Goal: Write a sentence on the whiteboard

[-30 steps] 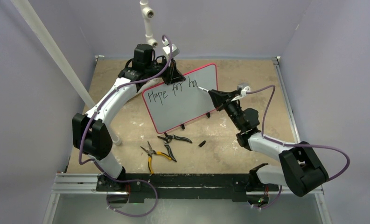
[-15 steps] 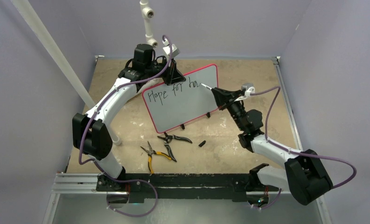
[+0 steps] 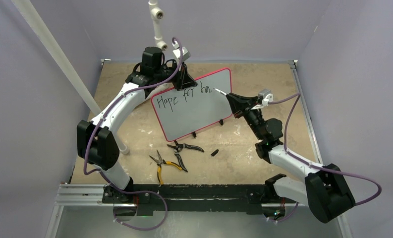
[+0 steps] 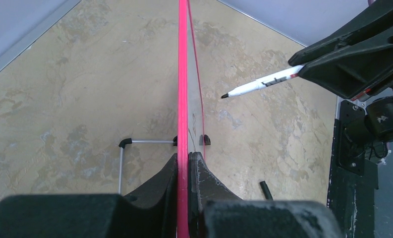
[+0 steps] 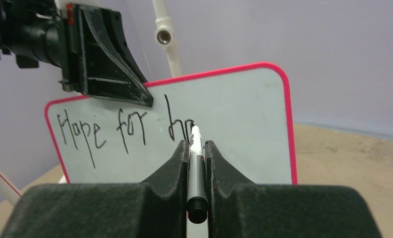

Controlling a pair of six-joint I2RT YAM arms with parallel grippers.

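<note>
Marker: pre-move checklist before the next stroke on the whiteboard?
1. Left gripper clamped on whiteboard top edge: ok.
2. Right gripper shut on marker: ok.
3. Marker tip touching whiteboard: not ok, gap shows in left wrist view.
4. Writing reads "Hope for ha", blank space to its right: ok.
5. Pliers and cap lie apart from whiteboard: ok.

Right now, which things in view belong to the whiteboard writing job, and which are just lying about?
In the job: whiteboard, clamped at its top edge by the left gripper; marker in the right gripper; the writing so far, "Hope for ha".

Lying about: black-handled pliers; yellow-handled pliers; small black cap-like piece.
</note>
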